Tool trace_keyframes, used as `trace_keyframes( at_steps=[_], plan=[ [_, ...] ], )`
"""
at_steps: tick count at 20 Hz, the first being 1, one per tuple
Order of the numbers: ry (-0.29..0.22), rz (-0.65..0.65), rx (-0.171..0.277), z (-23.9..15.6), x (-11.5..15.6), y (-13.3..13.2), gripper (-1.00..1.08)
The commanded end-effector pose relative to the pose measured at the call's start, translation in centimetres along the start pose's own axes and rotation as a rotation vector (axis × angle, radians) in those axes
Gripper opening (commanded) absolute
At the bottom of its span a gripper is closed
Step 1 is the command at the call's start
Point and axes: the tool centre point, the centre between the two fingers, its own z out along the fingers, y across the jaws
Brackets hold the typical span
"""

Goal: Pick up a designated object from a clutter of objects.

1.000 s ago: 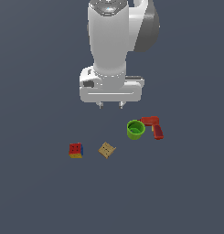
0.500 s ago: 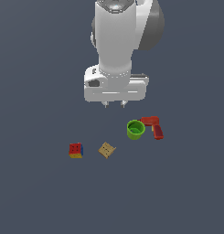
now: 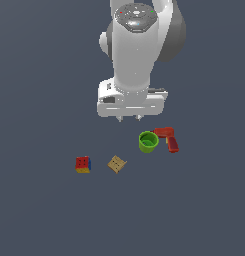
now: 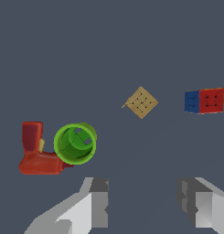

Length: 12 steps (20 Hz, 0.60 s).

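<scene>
- A flat, dark grey-blue floor fills both views, plain and evenly lit, with four small items scattered across it.
- My arm hangs over the scene, white and bulky, with my gripper pointing straight down and raised above the floor.
- My fingers stand spread wide apart in the wrist view, with bare floor between them; they hold nothing and touch nothing.
- The green cup stands upright on the floor with its mouth open to the top, thick rim clearly shown; in the exterior view it sits just below my fingertips and a little toward the exterior view's right.
- In the wrist view the green cup lies off to one side of the gap between my fingers, not under it.
- The red drill lies on its side right against the cup, on the exterior view's right; the two look as if they touch.
- The tan square block lies flat, turned like a diamond, near the cup on the exterior view's left and apart from it.
- The multicoloured cube sits farther toward the exterior view's left, well apart from the cup, showing red, blue and yellow faces.
</scene>
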Motion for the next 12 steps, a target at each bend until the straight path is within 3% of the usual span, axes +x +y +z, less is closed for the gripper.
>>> trace_keyframes(
  at_steps=[1,12],
  plan=[
    [-0.035,-0.006,-0.004,0.7,0.3,-0.7,0.28],
    [-0.279,-0.041,-0.045,6.0,1.8,-5.8,0.28]
  ],
)
